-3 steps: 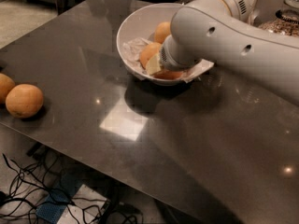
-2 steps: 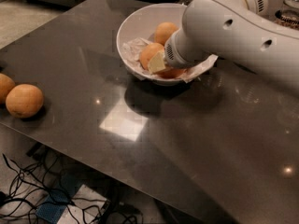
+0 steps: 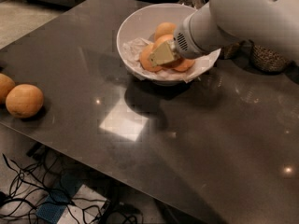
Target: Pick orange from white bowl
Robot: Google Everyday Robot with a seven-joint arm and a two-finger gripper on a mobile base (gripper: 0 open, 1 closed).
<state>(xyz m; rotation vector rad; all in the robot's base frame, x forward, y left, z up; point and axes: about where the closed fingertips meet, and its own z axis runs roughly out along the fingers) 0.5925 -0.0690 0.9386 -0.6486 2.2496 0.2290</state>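
The white bowl (image 3: pixel 128 29) stands on the dark table (image 3: pixel 196 139) at the back middle, lined with crumpled white paper. Several oranges lie in it: one at the back (image 3: pixel 164 29), one at the front left (image 3: pixel 145 59) and one at the front right (image 3: pixel 186 66). My gripper (image 3: pixel 161 55) reaches down into the bowl from the right on the big white arm (image 3: pixel 243 13). Its yellowish tip sits right on the oranges in the middle of the bowl. The arm hides the bowl's right rim.
Two loose oranges lie at the table's left edge, one (image 3: pixel 24 100) fully in view and one (image 3: pixel 4 85) cut off. Glass jars (image 3: pixel 268 57) stand behind the arm at the back right. Cables (image 3: pixel 42 195) lie on the floor below the front edge.
The arm has shifted up and to the right, uncovering more of the bowl and its oranges. The gripper's tip stays among the oranges.
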